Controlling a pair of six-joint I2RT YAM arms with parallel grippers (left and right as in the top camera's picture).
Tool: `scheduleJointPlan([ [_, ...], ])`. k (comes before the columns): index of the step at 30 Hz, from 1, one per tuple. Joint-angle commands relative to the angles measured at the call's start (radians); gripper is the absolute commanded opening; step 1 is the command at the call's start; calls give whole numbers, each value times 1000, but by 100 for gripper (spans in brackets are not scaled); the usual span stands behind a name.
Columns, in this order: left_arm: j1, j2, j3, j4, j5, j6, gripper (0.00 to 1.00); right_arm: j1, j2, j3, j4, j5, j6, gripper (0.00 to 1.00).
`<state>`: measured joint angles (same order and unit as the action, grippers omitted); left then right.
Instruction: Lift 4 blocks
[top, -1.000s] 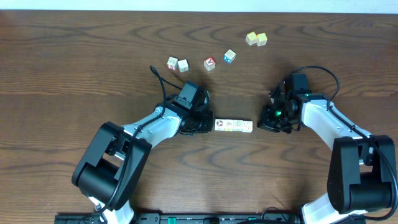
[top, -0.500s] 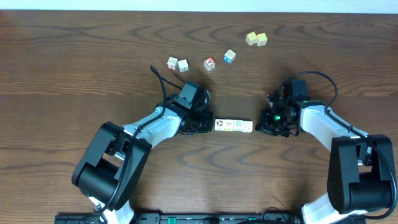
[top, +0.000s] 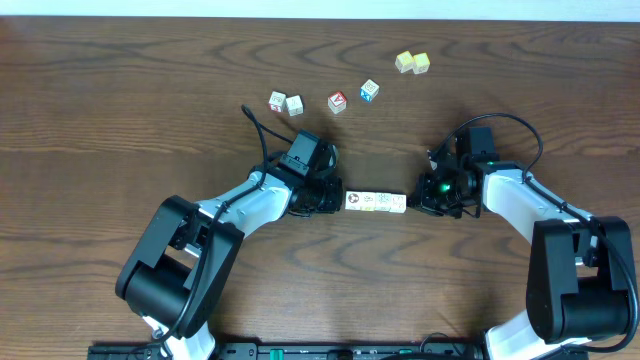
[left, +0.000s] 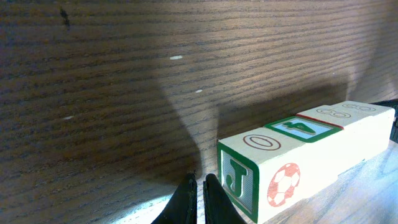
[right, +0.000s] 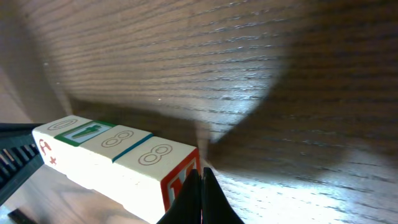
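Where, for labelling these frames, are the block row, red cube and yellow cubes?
Block row (top: 375, 201): overhead view, middle of its top.
Red cube (top: 337, 101): overhead view, top face.
Yellow cubes (top: 404, 62): overhead view, left cube's top.

The table (top: 120, 80) is dark brown wood with a strong, wavy grain and a low sheen where light falls. The blocks (left: 298, 155) look smooth and matt, cream with printed faces. The arms (top: 250, 205) have glossy white and black plastic shells.
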<state>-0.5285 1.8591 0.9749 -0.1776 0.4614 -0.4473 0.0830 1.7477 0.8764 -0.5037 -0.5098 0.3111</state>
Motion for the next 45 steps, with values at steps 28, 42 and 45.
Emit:
scheduleJointPlan([
  [28,-1,17,-8,0,25,25,7,3,5,-2,-2,-60,10,1],
  [42,0,17,-8,1,19,36,7,4,5,-2,-5,-60,10,1],
  [45,4,17,-8,0,-19,35,7,4,5,-2,-5,-56,10,1],
])
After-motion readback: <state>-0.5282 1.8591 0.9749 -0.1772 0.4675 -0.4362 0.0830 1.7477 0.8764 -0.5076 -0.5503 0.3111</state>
